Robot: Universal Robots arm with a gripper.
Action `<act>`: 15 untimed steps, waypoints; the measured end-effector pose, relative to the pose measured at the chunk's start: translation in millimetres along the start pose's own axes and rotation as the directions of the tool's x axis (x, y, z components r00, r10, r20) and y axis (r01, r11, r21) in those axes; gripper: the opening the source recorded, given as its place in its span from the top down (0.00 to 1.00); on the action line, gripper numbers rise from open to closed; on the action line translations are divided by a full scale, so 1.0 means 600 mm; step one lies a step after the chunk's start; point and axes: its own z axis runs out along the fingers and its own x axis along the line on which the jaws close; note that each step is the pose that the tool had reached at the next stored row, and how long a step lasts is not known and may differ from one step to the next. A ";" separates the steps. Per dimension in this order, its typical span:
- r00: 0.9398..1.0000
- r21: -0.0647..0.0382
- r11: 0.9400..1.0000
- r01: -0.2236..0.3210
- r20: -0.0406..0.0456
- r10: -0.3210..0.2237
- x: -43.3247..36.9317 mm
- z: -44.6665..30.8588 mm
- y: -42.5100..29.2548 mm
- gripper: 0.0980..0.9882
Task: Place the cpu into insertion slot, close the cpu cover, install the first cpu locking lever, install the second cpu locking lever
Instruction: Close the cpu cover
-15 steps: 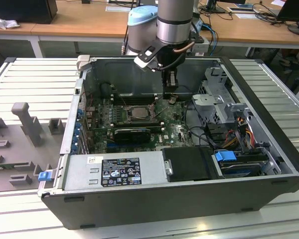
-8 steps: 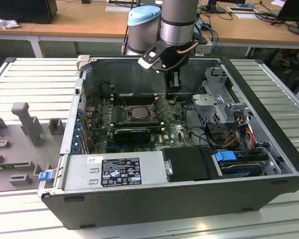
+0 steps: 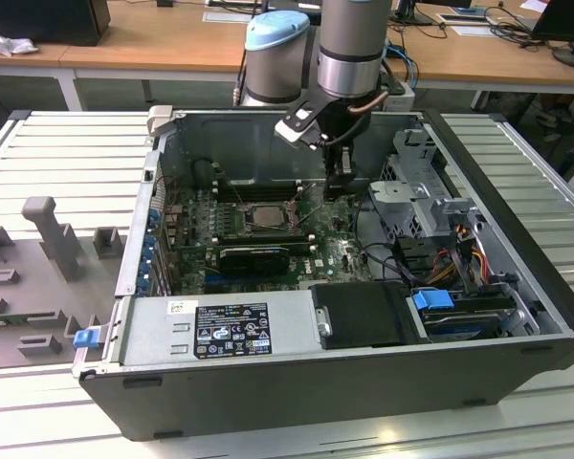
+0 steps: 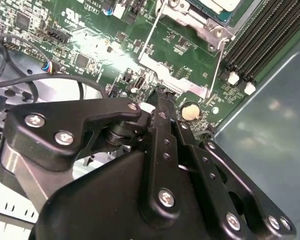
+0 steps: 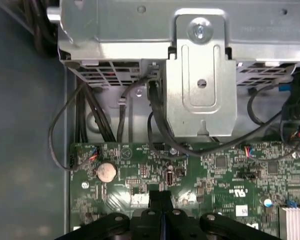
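One black gripper (image 3: 339,186), fingers together on nothing, hangs over the green motherboard (image 3: 340,251). Two thin steel locking levers (image 4: 150,37) edge the square black insertion slot (image 3: 258,218).

Nothing can be read with certainty: a black label (image 3: 231,328) is seen on the power supply (image 3: 292,325), its print too small.

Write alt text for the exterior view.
A grey robot arm reaches down into an open dark grey computer case, its black pincer hanging low over the green motherboard, to the exterior view's right of the pale silver square cpu in its black square socket. The case sits on a ribbed metal table.
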 end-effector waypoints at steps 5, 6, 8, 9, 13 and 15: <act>1.000 0.003 1.000 0.001 0.000 -0.001 0.000 0.004 -0.011 0.99; 1.000 0.003 1.000 0.001 0.000 -0.001 0.000 0.004 -0.012 0.99; 1.000 0.003 1.000 0.001 0.000 -0.001 0.000 0.004 -0.015 0.99; 1.000 0.003 1.000 0.001 0.000 -0.001 0.000 0.004 -0.016 0.99; 1.000 0.003 1.000 0.001 0.000 -0.001 0.000 0.004 -0.023 0.99; 1.000 0.003 1.000 0.001 0.000 -0.001 0.000 0.004 -0.025 0.99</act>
